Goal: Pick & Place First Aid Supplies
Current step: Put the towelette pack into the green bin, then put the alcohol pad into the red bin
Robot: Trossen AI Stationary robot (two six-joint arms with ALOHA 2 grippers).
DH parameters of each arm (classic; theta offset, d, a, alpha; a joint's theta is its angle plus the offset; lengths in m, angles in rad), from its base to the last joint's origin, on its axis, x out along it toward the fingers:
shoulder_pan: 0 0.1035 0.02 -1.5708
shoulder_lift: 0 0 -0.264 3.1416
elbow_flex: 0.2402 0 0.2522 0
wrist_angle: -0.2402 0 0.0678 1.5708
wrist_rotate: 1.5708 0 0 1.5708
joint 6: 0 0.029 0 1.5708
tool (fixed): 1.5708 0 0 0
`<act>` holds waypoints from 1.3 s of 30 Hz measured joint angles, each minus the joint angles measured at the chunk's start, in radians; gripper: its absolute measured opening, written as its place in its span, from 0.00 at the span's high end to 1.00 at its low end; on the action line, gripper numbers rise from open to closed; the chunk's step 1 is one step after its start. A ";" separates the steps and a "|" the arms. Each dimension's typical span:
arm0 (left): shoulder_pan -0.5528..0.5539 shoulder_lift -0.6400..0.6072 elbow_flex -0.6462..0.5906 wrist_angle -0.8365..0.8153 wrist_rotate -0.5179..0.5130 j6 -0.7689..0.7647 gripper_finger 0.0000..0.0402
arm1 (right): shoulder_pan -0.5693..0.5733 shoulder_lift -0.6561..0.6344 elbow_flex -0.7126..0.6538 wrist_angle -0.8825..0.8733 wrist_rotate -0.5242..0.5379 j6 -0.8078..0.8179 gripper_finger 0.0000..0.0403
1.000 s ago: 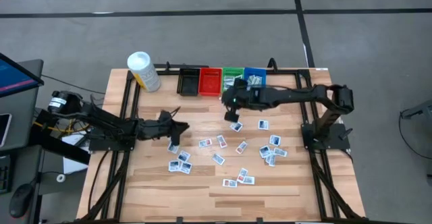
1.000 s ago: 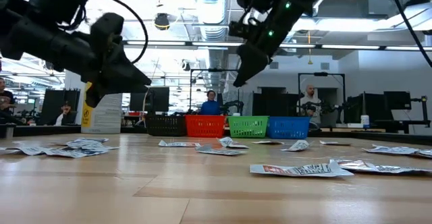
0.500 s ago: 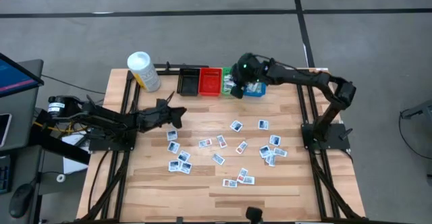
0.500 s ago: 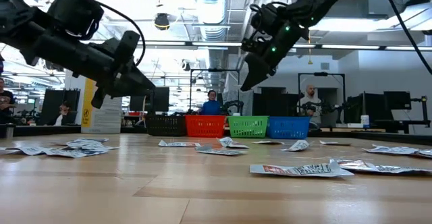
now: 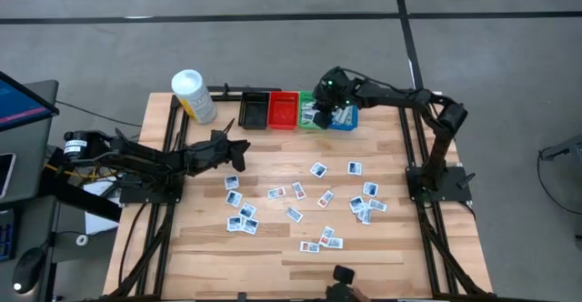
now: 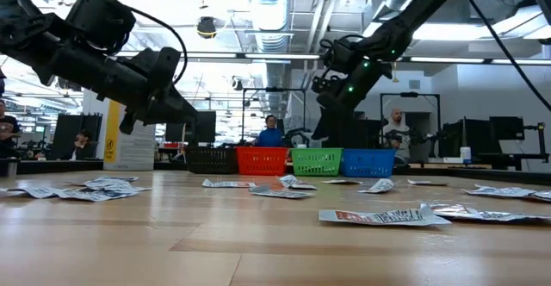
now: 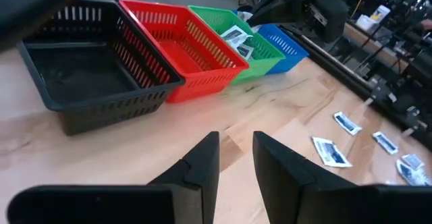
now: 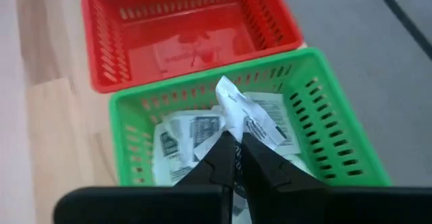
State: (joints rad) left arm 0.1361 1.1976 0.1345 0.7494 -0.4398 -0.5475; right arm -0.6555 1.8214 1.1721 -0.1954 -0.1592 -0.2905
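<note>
Packets first: we count roughly twenty first aid packets (image 5: 296, 190) still scattered flat on the wooden worktop (image 5: 273, 247), all on the near side of the green bin (image 5: 312, 105), well apart from it. A few more packets (image 8: 196, 133) already lie inside that green bin.

We see the right end effector (image 8: 234, 151) hanging right over the green bin, fingers pinched tight on one crumpled white packet (image 8: 233, 106). That packet sticks out past the fingertips and sits just above the ones piled in the bin; we can't tell if it touches them. The right arm (image 5: 400, 97) reaches with a sharp bend at the elbow from its base across to the bin row, wrist tipped down into the green bin.

The red bin (image 5: 283, 109) sits just beside the green bin, the black bin (image 5: 254, 110) beyond that, and the blue bin (image 5: 344, 113) touches the green bin's other side. A mostly white canister with a white cap (image 5: 192, 95) stands past the black bin, farther from the green one.

The left end effector (image 7: 235, 160) hovers over bare wood short of the black and red bins, fingers a narrow gap apart and holding nothing. The left arm (image 5: 155, 159) stretches low across the worktop toward the bins.
</note>
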 joint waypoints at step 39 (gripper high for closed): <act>-0.161 -0.017 0.001 0.033 0.105 0.027 0.77 | 0.212 -0.183 0.000 -0.017 0.129 0.076 0.73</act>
State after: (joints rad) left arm -0.0245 1.1810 0.1352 0.7822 -0.3347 -0.5204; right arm -0.4436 1.6382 1.1725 -0.2126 -0.0306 -0.2146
